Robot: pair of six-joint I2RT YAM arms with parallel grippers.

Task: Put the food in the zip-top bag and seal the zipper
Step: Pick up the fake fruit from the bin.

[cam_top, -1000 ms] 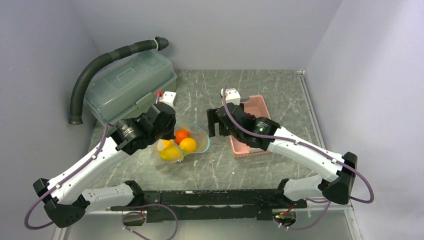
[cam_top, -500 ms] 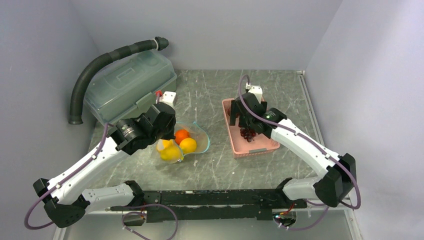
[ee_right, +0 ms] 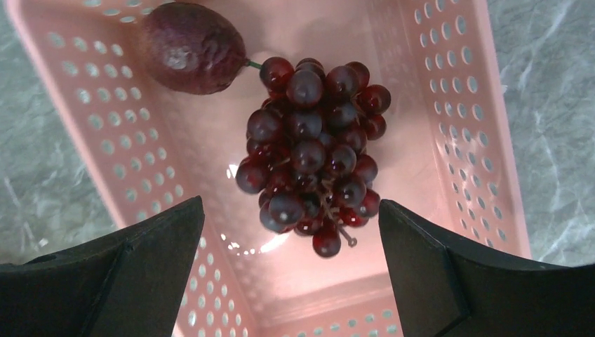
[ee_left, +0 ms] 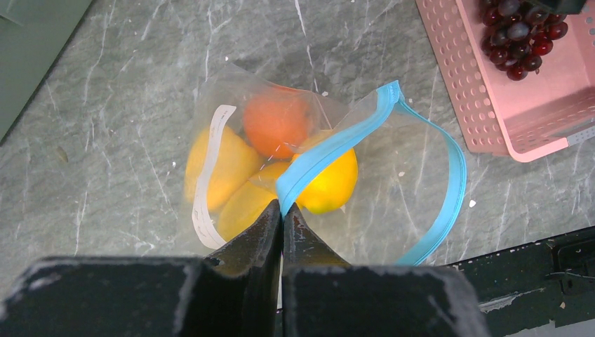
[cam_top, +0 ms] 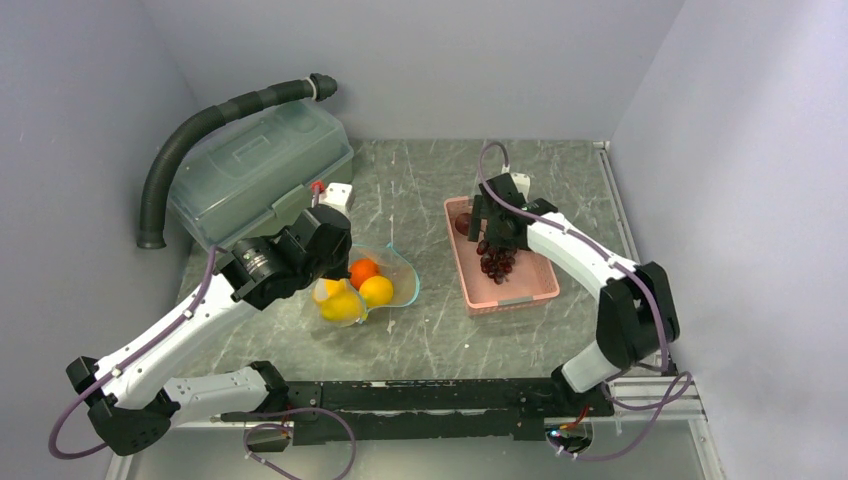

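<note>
Presently the left pincer is closed tight on the teal zipper of the zip-top bag, holding 1 lip so that the mouth stands open as a loop facing the pink basket. The bag lies on the counter with the orange and 3 yellow mango-like pieces inside it. The right pincer hangs over the basket with its jaws spread wide and nothing between them, straddling the grape bunch. The bunch rests on the basket floor just beside the reddish-purple round fruit, whose thin stem reaches the bunch. 4 hazards may be judged from this arrangement. (1) The bunch is lumpy and loose, so a close that catches only a few outer berries could let it swing or drop on the way across. (2) The basket walls stand near both fingers, so a descent off centre could strike a wall or drag the light basket. (3) The bag film is thin and held at 1 point only, so it could slip from the pinch or sag, narrowing the mouth. (4) A wide bunch could snag on the zipper, and any tug on the bag could roll the 4 fruits out.
</note>
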